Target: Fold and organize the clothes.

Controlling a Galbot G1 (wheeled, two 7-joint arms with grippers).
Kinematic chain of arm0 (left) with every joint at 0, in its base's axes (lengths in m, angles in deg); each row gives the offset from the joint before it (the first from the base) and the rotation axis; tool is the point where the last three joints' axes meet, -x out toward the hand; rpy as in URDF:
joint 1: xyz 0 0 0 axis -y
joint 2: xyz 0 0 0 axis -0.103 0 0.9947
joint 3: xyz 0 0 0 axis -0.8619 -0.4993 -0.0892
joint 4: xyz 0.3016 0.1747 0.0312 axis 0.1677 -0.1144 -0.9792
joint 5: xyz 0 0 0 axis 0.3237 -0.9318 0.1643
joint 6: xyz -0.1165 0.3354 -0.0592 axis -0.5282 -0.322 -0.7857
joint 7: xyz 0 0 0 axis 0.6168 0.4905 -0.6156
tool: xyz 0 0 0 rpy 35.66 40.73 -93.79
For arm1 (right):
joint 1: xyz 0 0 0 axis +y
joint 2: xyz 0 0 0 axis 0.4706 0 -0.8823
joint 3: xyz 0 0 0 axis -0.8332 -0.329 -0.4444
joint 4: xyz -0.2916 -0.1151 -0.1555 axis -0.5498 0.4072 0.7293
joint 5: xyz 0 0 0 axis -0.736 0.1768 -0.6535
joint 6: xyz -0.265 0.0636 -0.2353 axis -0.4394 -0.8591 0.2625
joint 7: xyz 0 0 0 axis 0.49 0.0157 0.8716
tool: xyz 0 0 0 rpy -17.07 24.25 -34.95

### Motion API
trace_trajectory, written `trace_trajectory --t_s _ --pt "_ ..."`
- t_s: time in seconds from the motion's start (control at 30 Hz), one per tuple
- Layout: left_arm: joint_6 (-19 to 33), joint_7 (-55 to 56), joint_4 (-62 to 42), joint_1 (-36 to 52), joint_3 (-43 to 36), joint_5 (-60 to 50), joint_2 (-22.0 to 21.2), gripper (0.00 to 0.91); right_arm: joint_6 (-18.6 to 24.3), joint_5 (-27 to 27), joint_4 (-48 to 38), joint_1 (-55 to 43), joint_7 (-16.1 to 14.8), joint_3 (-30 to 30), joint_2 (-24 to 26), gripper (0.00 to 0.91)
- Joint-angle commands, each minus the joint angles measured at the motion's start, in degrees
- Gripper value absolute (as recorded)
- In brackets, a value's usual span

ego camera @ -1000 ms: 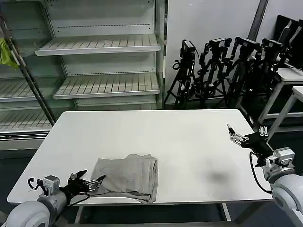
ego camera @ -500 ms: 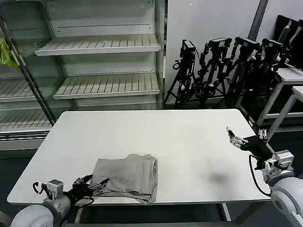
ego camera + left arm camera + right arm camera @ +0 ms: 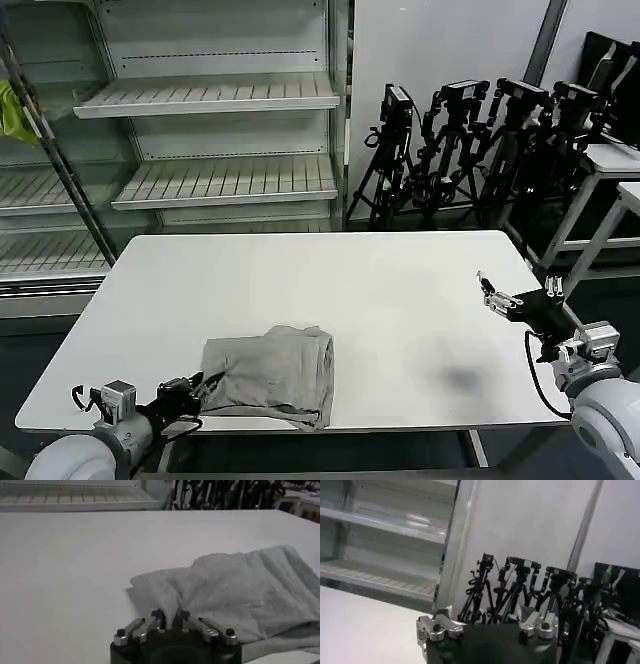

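Head view: folded grey shirt (image 3: 270, 372) near tabletop (image 3: 330, 290) front edge, left gripper (image 3: 186, 392) at its left hem, right gripper (image 3: 497, 298) idle, jaws apart, empty. Left wrist view: jaws nearly closed, pinching soft, limp, wrinkled cotton; best held at hem.

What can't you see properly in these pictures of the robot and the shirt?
- Shirt: folded, so any chest print, stripe or buttons are hidden inside the folds in the head view; whether it is one shirt or several cannot be told.
- Shirt's far end in the left wrist view: cut off by the picture's edge.
- Left gripper: its base covers the cloth edge beneath it.
- Right gripper: small in the head view, but its jaws can be seen to stand apart.
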Motion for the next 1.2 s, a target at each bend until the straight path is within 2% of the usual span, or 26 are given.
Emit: trace_trajectory --t_s 0.03,0.3,0.87,1.0,1.03,1.2 --pt "0.0 -0.3 -0.3 0.1 0.0 -0.8 -0.4 0.05 0.1 0.0 -0.2 -0.2 0.0 -0.2 -0.1 0.907" --pt "0.0 -0.9 -5.1 1.5 2.0 -2.5 0.9 0.04 0.4 0.2 -0.9 -1.9 -0.2 -1.1 0.2 0.907" --pt "0.3 -2.9 -24.5 8.1 15.4 -9.1 9.9 0.04 1.2 0.3 -1.3 -3.6 -0.7 -2.6 0.1 0.907" --pt "2.3 -2.8 -29.0 10.8 16.3 -14.3 12.2 0.04 1.2 0.4 -1.3 -3.8 -0.7 -2.7 0.3 0.907" --pt "4.1 -3.1 -30.1 11.5 16.7 -19.8 12.6 0.05 1.3 0.4 -1.3 -3.8 -0.7 -2.7 0.2 0.907" --pt "8.0 -5.1 -31.2 14.2 18.7 -33.0 13.2 0.05 1.4 0.4 -1.3 -3.8 -0.8 -2.7 0.2 0.907"
